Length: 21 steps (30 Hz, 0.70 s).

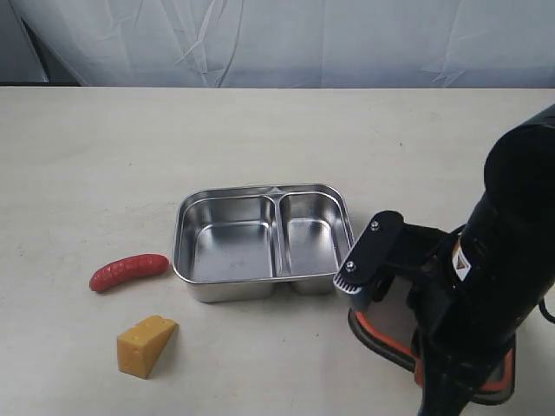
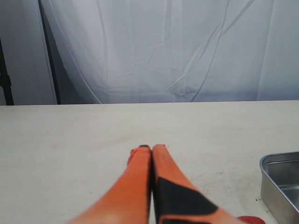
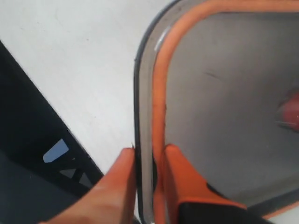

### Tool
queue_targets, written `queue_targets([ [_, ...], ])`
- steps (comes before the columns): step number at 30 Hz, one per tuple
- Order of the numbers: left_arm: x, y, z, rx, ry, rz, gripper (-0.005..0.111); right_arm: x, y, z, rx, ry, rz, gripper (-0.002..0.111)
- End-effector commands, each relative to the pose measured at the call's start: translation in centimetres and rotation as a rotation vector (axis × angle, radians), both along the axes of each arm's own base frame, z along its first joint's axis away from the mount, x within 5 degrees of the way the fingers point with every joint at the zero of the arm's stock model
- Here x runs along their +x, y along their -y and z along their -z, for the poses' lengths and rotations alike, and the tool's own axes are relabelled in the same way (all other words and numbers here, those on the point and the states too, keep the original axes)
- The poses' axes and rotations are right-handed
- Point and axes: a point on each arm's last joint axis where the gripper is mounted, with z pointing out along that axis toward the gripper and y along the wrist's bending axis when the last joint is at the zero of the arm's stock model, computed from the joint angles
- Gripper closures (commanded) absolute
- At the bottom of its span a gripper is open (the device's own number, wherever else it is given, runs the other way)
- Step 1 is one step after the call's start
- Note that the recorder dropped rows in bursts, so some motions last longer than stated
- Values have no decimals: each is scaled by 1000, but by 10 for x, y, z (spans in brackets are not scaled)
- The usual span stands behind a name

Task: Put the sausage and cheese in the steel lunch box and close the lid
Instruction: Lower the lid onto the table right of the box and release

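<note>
The steel lunch box (image 1: 263, 192) stands open in the middle of the table, both compartments bare. Left of it lies the red sausage (image 1: 128, 271), and the yellow cheese (image 1: 146, 345) wedge sits nearer the front. The lid (image 1: 390, 325) is at the front right, mostly under the right arm, its orange seal showing. In the right wrist view my right gripper (image 3: 149, 151) is shut on the rim of the lid (image 3: 224, 93), one finger on each side. My left gripper (image 2: 152, 148) is shut and holds nothing, high over bare table, with a corner of the lunch box (image 2: 280, 161) and the sausage's tip (image 2: 252, 219) beside it.
The bulky black right arm (image 1: 512, 260) fills the front right of the exterior view. A white curtain (image 1: 277, 39) hangs behind the table's far edge. A dark panel (image 3: 37, 158) with pale marks runs along the table edge near the lid.
</note>
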Motion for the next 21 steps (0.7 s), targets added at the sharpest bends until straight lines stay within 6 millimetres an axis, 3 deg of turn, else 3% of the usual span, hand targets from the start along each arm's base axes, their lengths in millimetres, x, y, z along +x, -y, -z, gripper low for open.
queue_targets([
  [1,0,0,0,-1,10,7,107,-2,-5,4,34,28,6,109],
  [5,0,0,0,2,10,7,107,1,-9,3,72,61,18,107],
  [11,0,0,0,2,10,7,107,-2,-8,3,61,22,29,78],
  [21,0,0,0,2,10,7,107,-5,-5,0,55,13,90,77],
])
